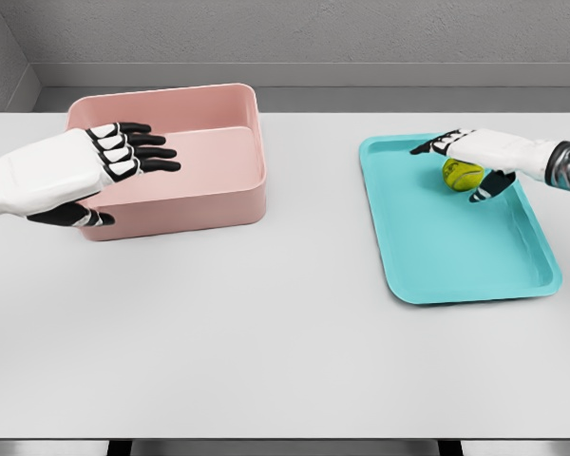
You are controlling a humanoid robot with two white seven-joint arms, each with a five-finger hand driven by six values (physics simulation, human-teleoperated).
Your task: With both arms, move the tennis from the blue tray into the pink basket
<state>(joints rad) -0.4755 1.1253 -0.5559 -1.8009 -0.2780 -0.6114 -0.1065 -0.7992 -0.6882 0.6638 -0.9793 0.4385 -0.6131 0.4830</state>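
- My right hand [467, 163] hangs spread over the tennis ball [462, 175], gripping nothing; the ball lies near the blue tray's [456, 256] far edge.
- If I close off-centre, I expect the ball to roll away across the tray.
- My left hand [114, 163] hovers open over the pink basket [218, 195] at the bench's [266, 361] far left; a sloppy handover could drop the ball.

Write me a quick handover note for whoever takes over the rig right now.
Right hand: over the ball on the tray, fingers around it, grasp not clearly closed.
Left hand: open, flat over the basket's left side, holding nothing.
Done: reach to the ball.
Left: grasp, lift, carry across the table, drop into the basket.
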